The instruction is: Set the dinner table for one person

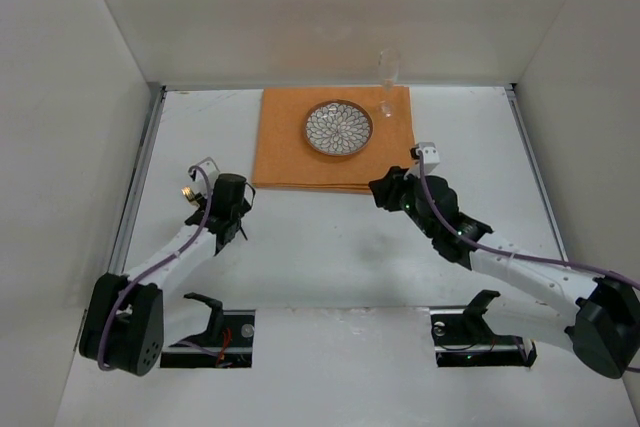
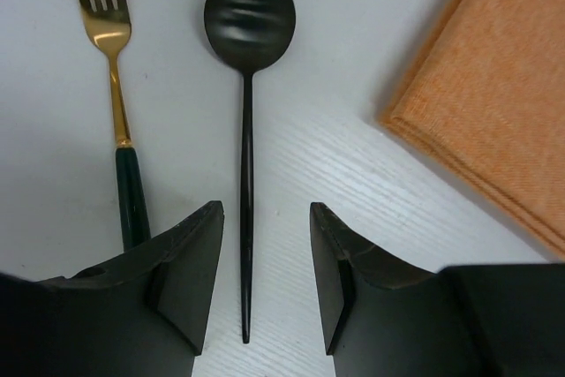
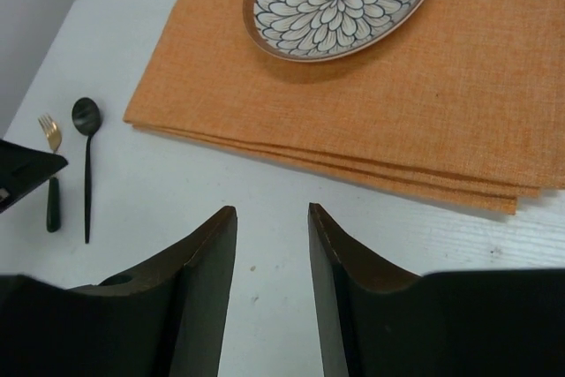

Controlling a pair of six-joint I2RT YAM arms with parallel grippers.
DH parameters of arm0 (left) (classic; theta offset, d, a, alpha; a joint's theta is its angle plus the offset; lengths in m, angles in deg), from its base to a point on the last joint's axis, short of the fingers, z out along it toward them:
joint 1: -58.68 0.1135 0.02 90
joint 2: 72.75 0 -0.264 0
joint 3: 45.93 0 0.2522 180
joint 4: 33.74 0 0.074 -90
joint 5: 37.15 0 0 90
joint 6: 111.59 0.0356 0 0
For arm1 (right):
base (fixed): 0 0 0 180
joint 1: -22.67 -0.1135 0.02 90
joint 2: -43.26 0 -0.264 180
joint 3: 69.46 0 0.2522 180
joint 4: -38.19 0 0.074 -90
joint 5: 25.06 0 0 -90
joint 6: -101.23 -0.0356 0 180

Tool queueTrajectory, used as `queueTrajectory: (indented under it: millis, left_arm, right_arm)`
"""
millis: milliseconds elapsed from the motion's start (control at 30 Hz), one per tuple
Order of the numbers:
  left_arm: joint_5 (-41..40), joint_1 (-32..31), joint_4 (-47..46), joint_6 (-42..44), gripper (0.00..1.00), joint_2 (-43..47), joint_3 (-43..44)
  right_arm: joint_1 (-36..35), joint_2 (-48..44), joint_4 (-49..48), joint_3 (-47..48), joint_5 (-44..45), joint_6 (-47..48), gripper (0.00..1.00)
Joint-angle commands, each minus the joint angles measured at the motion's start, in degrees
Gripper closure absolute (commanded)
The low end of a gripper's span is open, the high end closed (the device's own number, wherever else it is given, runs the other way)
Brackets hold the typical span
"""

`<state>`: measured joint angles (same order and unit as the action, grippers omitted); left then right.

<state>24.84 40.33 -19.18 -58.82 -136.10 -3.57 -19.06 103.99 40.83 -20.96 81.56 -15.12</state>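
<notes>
One large matte white dinner table (image 1: 330, 237). One orange rectangular cloth placemat (image 1: 290, 152). One round petal-patterned plate (image 1: 338, 128), with one clear glass (image 1: 388, 82) at its one o'clock. One matte black metal spoon (image 2: 248, 15), with one gold, green-handled fork (image 2: 110, 37) at its nine o'clock.

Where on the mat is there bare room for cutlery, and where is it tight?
Bare: mat strip left of the plate, and the strip along its near edge. Tight: the far right corner, where the glass stands beside the plate.
</notes>
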Motion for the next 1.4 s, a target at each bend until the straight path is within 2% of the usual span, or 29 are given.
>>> queueTrajectory:
  millis: [0, 367, 567, 767, 1133, 1367]
  left_arm:
    - [3.1, 0.4, 1.8, 1.3, 0.59, -4.2, 3.4]
    - [2.8, 1.1, -0.2, 0.1, 0.61, -10.4, 4.2]
    - [2.8, 2.7, -2.5, -0.6, 0.66, -13.5, 4.4]
    - [3.4, 4.3, -3.4, -1.0, 0.68, -15.1, 4.4]
    - [8.0, 5.6, -4.9, -1.5, 0.92, -19.1, 4.4]
    - [7.8, 5.4, -4.8, -0.9, 1.0, -17.2, 3.3]
  right_arm:
    - [-0.1, -1.1, -6.5, -0.8, -2.7, -1.9, 0.55]
    - [-0.5, 1.1, -6.9, -0.1, -3.3, -2.2, 0.54]
    - [-0.5, 1.4, -6.9, -0.1, -3.0, -2.2, 0.53]
    - [-0.5, 1.4, -6.9, -0.3, -3.1, -2.2, 0.53]
    - [-0.2, -0.1, -8.0, -1.4, -2.0, -2.7, 0.49]
    - [1.3, -2.2, -7.8, -2.4, -1.2, -3.0, 0.48]
